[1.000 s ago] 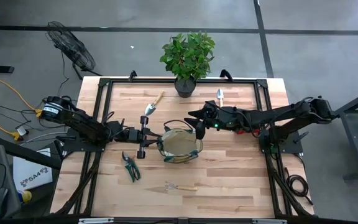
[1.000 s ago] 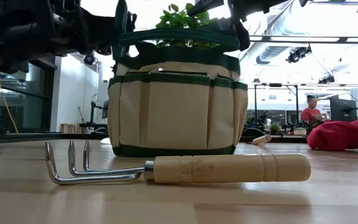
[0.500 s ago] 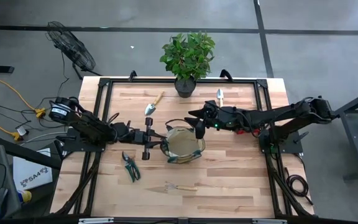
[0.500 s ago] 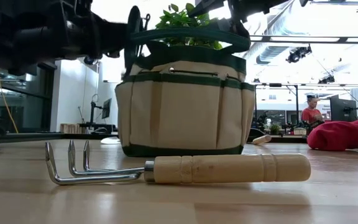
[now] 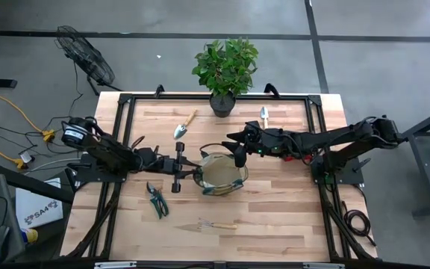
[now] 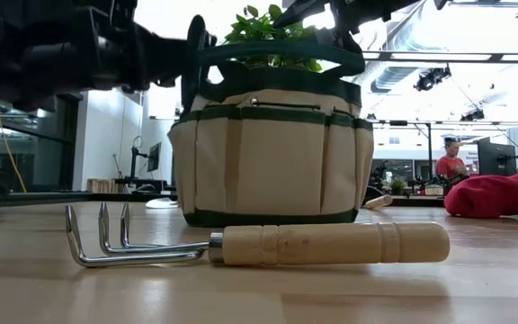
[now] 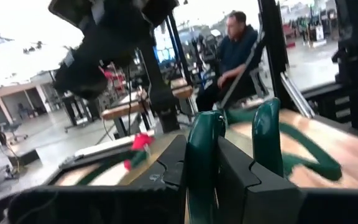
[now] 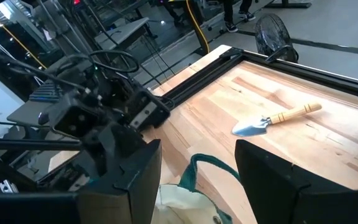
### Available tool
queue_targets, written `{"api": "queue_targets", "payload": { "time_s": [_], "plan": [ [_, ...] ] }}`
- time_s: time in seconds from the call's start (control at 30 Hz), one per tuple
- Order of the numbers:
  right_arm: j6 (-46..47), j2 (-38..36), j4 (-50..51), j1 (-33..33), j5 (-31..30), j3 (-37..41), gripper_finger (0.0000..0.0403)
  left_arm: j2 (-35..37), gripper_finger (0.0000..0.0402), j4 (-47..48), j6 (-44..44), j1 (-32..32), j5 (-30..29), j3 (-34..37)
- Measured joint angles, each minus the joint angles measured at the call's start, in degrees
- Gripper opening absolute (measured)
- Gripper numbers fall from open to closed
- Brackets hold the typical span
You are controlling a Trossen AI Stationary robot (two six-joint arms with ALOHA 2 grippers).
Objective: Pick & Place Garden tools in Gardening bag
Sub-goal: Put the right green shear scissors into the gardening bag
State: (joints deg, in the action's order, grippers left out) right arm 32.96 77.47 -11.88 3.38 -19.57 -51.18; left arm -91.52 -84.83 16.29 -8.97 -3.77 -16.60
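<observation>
The tan gardening bag [image 5: 220, 176] with green trim stands upright mid-table [image 6: 272, 157]. My left gripper [image 5: 185, 169] is at the bag's left rim, shut on a green handle of the bag. My right gripper [image 5: 239, 157] hovers open over the bag's far right rim, and the bag's green loop handle [image 8: 191, 169] passes between its fingers. Green-handled pruning shears [image 5: 156, 199] and a hand fork [image 5: 215, 224] lie nearer the front. Two trowels [image 5: 184, 125] [image 5: 264, 116] lie at the back. The red bundle [image 6: 495, 194] lies under the right arm. My left gripper pinches the bag's green handle [image 7: 201, 127] between its two fingers, coming level from the table's left. The held part of the handle is at the bag's upper left rim [image 6: 196, 67]. My right gripper: I cannot tell whether its open fingers touch the loop handle.
A potted green plant [image 5: 226, 67] stands at the table's far edge. A black frame [image 5: 125, 101] runs around the tabletop. People and workbenches show in the room behind [image 6: 450, 162].
My left gripper has gone toward the table's right edge with the bag's handle, up against the bag. The bag has slid a little toward the right, still upright.
</observation>
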Motion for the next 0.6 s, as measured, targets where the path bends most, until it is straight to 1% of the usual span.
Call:
{"api": "queue_targets", "payload": {
  "time_s": [0.23, 0.3, 0.4, 0.6],
  "plan": [
    [0.2, 0.0, -0.1, 0.0, 0.0, 0.0, 0.0197, -0.5, 0.0043, -3.3, 0.3, 0.0, -0.3, 0.0],
    [0.2, 0.0, -0.1, 0.0, 0.0, 0.0, 0.0197, -0.5, 0.0043, -2.0, 0.3, 0.0, -0.8, 0.0],
    [0.2, 0.0, -0.1, 0.0, 0.0, 0.0, 0.0197, -0.5, 0.0043, 2.6, -0.1, 0.0, -2.6, -0.3],
    [0.2, 0.0, -0.1, 0.0, 0.0, 0.0, 0.0197, -0.4, 0.0043, 3.6, -0.5, 0.0, -3.3, -0.4]
  ]
}}
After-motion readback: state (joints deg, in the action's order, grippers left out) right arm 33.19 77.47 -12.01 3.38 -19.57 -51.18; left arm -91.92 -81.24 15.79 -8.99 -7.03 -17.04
